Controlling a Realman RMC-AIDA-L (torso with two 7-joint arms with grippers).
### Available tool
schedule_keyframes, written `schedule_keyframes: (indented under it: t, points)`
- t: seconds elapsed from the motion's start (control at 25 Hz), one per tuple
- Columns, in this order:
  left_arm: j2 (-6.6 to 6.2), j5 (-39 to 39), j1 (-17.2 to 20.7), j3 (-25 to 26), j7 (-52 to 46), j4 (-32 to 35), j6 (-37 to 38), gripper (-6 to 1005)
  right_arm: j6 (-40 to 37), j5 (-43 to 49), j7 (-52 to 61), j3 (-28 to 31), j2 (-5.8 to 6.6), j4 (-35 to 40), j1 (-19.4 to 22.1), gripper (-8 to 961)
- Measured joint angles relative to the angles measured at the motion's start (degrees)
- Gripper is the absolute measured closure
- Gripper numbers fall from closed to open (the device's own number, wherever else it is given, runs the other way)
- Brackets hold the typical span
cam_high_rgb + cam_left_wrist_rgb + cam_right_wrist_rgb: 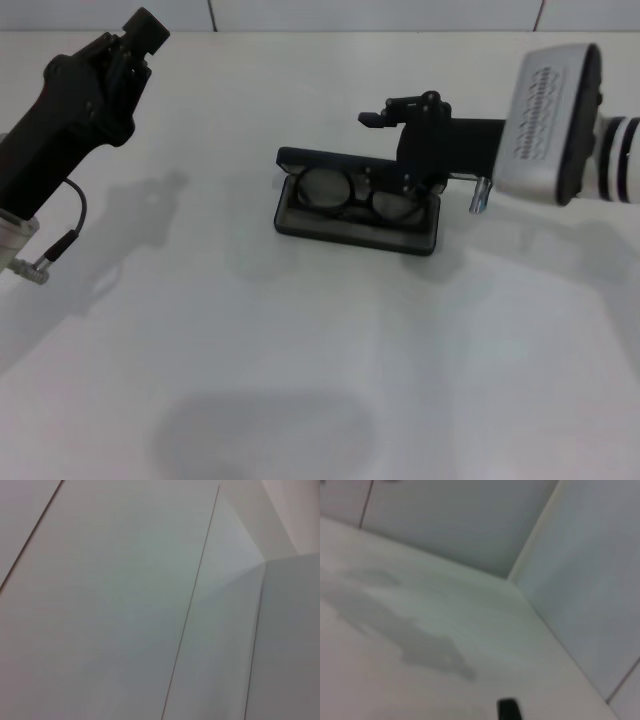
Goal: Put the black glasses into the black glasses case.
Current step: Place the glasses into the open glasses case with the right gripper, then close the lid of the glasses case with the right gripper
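The right gripper [405, 150] hides part of the black glasses case [357, 222] lid.

My left wrist camera facing plain pale grey-white wall panels [110, 605], a thin dark seam [192, 600] running between two of them, a second faint seam [30, 535] well apart from it, a lighter corner fold [262, 565] beside the second seam

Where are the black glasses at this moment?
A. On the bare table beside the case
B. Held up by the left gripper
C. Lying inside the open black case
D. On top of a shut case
C: in the head view the black glasses lie in the black glasses case, whose lid is up.
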State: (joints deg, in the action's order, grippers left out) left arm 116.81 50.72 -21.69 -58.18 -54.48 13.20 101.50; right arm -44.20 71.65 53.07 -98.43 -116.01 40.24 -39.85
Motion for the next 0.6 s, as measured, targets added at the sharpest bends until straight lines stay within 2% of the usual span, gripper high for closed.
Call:
schedule_keyframes:
  t: [0.16,0.2,0.28,0.48,0.56,0.6]
  points:
    - [0.0,0.0,0.0,0.0,0.1,-0.1,-0.1,962,-5.3,-0.2,1.3,3.3,0.34,-0.2,0.0,483]
    - [0.0,0.0,0.0,0.0,0.1,-0.1,-0.1,962,-9.2,-0.1,2.8,6.4,0.62,-0.2,0.2,455]
    - [0.0,0.0,0.0,0.0,0.1,-0.1,-0.1,962,-11.0,-0.1,3.4,8.1,0.7,-0.3,0.4,456]
    - [0.0,0.0,0.0,0.0,0.1,-0.1,-0.1,961,-17.8,-0.5,6.6,20.0,0.46,-1.8,1.7,459]
    - [-0.01,0.0,0.0,0.0,0.1,-0.1,-0.1,961,-20.0,-0.5,10.1,25.4,0.74,-4.0,1.5,460]
    - [-0.02,0.0,0.0,-0.1,0.0,-0.1,-0.1,961,-20.4,-0.5,10.9,26.2,0.9,-4.4,1.5,461]
